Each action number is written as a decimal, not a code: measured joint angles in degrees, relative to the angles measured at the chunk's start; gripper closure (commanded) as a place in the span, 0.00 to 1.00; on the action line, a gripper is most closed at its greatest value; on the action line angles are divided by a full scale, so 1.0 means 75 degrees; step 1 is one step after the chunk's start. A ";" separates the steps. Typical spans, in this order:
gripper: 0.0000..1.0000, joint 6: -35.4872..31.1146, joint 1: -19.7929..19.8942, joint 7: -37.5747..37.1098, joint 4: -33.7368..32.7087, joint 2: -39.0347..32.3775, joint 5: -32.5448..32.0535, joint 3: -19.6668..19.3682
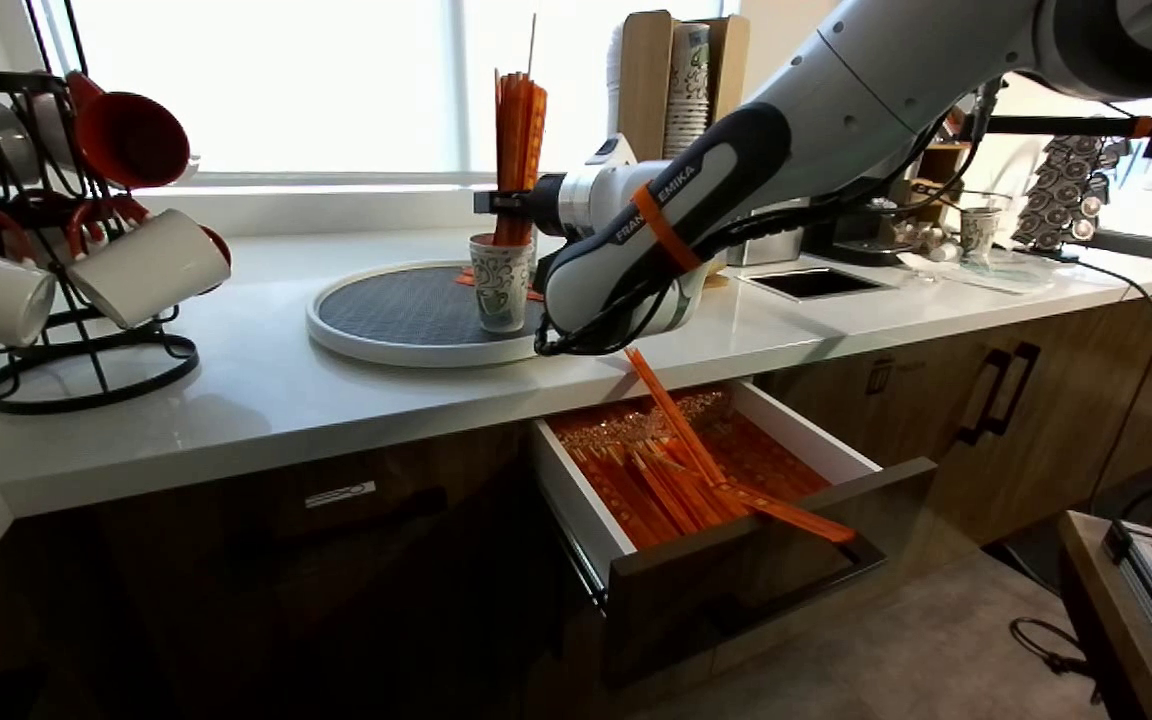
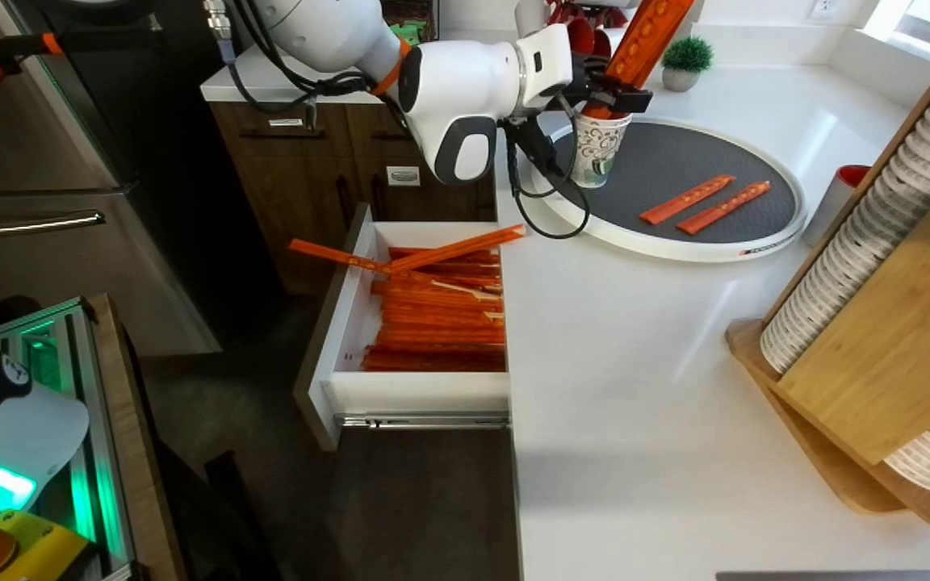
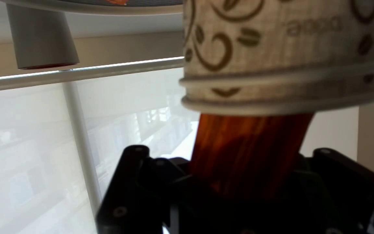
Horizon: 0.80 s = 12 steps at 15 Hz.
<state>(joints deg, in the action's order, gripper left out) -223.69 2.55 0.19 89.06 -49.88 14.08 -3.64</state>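
The gripper pinches an orange bundle apparently seated in the paper cup; strips jut from the open drawer.

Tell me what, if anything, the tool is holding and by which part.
The tool is closed on a bundle of orange packets, gripping the lower part of its exposed length, just above the patterned cup.

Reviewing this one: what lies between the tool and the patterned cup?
The wrist view shows an exposed stretch of the orange bundle there, reaching into the cup.
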 measured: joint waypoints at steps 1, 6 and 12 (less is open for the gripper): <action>1.00 0.0000 0.0000 0.0001 0.0011 -0.0015 0.0000 0.0000; 0.75 0.0000 0.0000 0.0021 0.0118 -0.0044 0.0000 0.0000; 0.29 0.0000 -0.0003 0.0051 0.0176 -0.0043 -0.0024 0.0000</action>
<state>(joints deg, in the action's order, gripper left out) -223.69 2.53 0.57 90.38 -50.20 13.89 -3.64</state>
